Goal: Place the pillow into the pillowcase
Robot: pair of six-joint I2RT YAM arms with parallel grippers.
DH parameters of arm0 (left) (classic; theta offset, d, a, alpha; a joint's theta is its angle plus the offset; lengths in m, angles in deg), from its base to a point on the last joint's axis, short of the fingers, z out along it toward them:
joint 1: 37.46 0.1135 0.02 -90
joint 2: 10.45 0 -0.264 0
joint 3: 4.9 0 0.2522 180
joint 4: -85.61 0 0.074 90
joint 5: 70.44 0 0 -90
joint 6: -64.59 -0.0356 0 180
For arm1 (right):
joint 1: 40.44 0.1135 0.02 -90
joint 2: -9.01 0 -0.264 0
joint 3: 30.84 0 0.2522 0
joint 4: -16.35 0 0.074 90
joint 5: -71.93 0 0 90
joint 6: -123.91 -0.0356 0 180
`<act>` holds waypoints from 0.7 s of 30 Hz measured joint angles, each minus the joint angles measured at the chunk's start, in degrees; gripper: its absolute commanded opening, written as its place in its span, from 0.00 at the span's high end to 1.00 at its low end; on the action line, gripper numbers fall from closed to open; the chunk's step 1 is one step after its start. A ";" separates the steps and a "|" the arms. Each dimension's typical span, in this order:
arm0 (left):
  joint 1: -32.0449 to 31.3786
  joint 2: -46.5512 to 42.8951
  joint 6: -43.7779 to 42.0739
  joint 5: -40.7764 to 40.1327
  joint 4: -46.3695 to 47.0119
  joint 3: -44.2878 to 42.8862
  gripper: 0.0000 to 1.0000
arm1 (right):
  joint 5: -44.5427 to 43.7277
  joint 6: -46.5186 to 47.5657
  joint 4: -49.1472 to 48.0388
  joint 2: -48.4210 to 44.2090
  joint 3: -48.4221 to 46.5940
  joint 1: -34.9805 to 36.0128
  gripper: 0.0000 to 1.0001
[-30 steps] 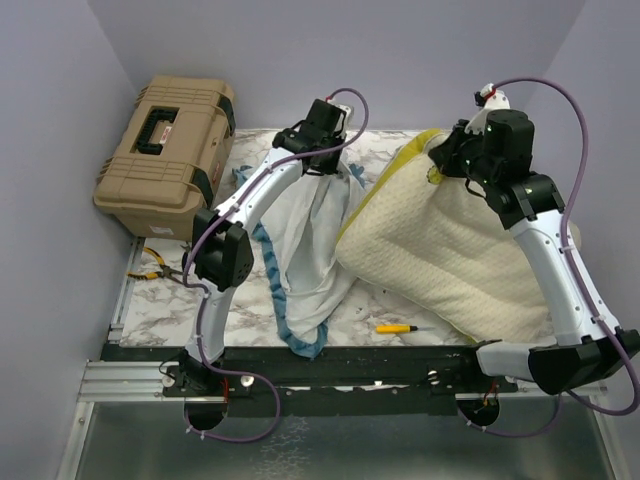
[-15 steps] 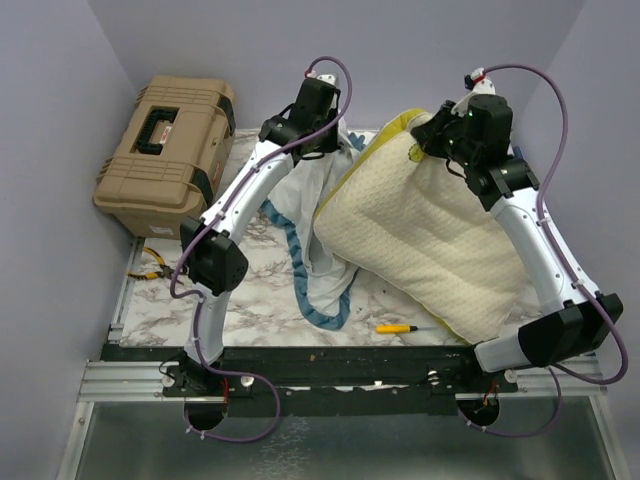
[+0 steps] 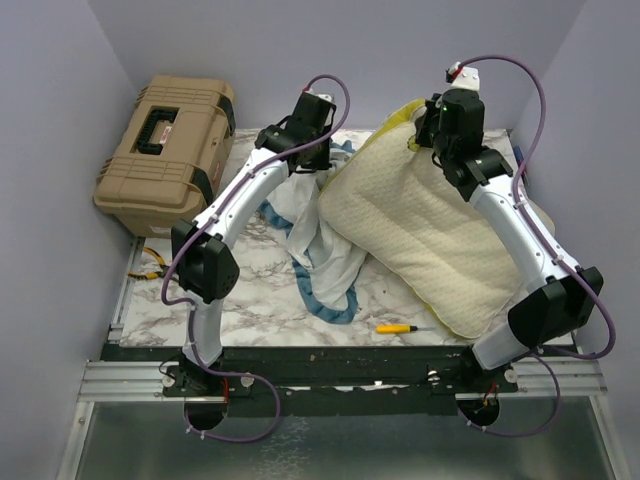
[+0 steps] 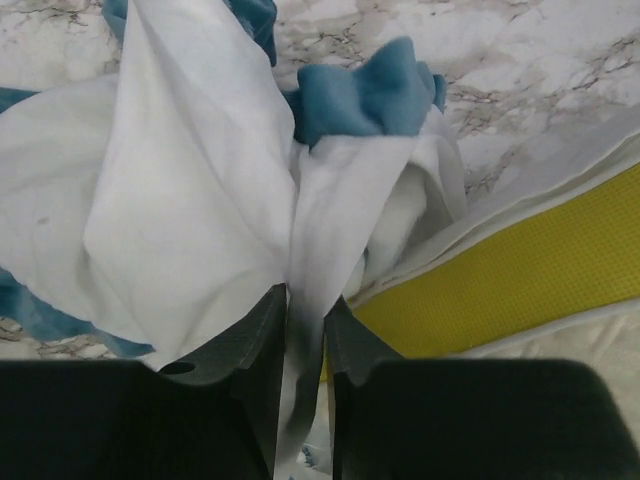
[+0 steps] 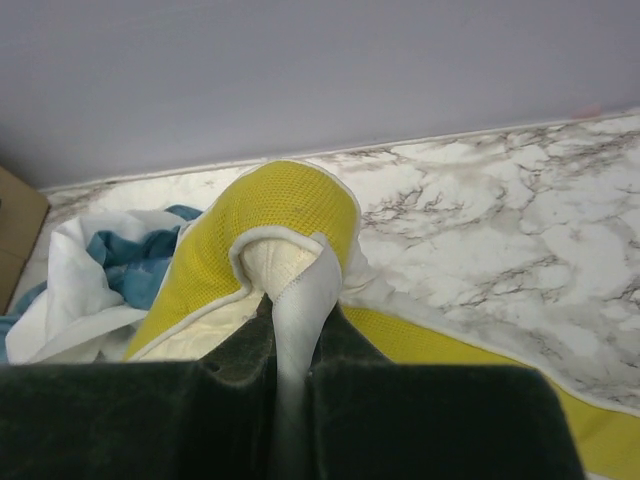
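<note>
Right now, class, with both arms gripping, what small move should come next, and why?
Probably lift the left fingers to spread the pillowcase mouth: they pinch bunched white fabric, while the right fingers hold the pillow by its yellow edge beside it, not inside.

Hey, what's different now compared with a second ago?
The right gripper carried the pillow leftward and farther back, closing on the pillowcase. The left gripper moved slightly farther back too, dragging the pillowcase's trailing hem rightward. Both grips held; the toolbox and screwdriver stayed put.
</note>
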State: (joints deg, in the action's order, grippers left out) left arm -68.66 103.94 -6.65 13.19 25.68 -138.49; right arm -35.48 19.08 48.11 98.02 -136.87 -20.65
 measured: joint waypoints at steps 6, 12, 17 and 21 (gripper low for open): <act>0.00 1.03 -2.05 1.29 -0.24 0.37 1.00 | -1.64 1.22 -0.81 0.00 0.87 0.02 1.00; 0.00 3.74 -3.04 2.25 -0.31 0.37 0.94 | -1.60 1.40 -0.83 -0.04 1.29 0.00 1.00; 0.00 3.93 -4.50 1.88 -0.26 0.33 0.46 | -1.81 1.60 0.92 -0.04 0.31 0.00 1.00; 0.00 4.70 -5.81 0.98 -0.28 -0.50 0.39 | -4.33 2.49 4.04 -0.33 -1.11 0.00 1.00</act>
State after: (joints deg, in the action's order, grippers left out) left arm -68.66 108.64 -12.46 14.17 25.40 -139.00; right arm -39.80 21.57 52.16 97.70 -137.98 -20.65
